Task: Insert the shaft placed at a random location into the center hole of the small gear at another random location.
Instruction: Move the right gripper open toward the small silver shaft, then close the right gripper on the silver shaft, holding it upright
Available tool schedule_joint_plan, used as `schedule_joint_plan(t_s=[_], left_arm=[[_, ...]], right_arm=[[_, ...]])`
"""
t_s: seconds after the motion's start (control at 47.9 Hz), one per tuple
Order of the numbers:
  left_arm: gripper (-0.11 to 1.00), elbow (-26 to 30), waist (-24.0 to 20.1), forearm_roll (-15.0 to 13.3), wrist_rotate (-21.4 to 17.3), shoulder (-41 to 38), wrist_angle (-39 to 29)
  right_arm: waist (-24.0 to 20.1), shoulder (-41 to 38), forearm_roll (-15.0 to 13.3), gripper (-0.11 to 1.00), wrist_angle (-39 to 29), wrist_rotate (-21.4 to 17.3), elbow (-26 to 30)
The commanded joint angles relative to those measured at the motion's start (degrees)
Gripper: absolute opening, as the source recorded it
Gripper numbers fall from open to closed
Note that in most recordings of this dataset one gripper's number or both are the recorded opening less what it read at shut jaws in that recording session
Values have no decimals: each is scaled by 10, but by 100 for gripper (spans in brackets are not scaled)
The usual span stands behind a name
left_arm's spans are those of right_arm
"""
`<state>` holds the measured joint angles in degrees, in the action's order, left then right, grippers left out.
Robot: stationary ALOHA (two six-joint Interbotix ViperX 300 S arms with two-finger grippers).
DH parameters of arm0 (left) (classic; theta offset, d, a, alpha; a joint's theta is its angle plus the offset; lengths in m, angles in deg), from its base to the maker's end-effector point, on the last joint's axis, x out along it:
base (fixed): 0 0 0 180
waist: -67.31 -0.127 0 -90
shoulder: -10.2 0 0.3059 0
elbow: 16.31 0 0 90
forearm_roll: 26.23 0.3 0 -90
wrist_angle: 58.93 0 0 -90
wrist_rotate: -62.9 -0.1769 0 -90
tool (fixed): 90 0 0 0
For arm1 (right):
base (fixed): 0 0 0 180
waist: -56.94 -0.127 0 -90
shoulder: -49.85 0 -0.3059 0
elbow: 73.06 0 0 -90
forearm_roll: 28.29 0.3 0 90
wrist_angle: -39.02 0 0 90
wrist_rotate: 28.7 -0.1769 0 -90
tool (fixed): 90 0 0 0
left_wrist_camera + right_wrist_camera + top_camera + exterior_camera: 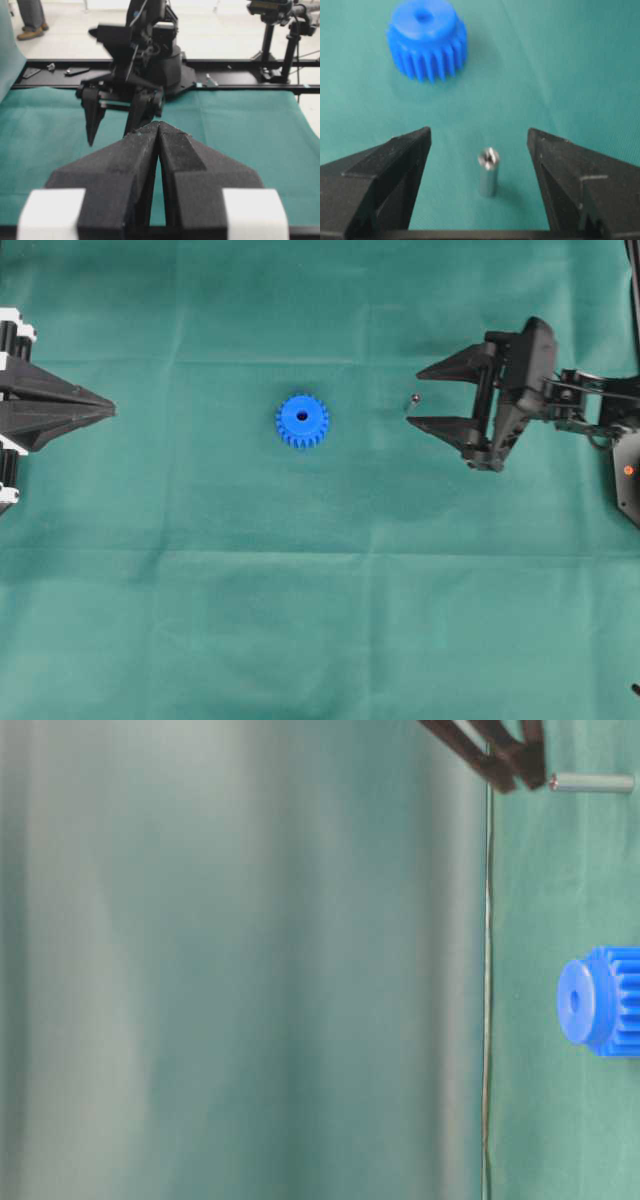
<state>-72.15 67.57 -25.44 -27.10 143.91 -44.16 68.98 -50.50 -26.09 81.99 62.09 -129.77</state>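
Right wrist view: shaft (488, 171) upright between wide-open, empty right pincer (479, 145) fingers, untouched.

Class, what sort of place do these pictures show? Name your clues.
Probably a robotics lab bench: a green cloth as work surface, a camera stand behind it, and two black robot arms with the right pincer near a blue gear.
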Motion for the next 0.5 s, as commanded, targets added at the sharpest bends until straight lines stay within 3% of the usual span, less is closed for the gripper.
schedule_joint_plan(t_s=[0.0,0.146,0.376,0.48], left_arm=[[0,9,1,2,-1,-4,3],[0,9,0,2,-1,-4,-2],[0,9,0,2,-1,-4,-3],[0,9,1,2,-1,-4,-3]], right_arm=[[3,-19,8,83,14,-2,16],[4,-36,16,73,16,-2,18],[6,-35,14,14,25,1,18],[7,-35,13,13,24,1,20]])
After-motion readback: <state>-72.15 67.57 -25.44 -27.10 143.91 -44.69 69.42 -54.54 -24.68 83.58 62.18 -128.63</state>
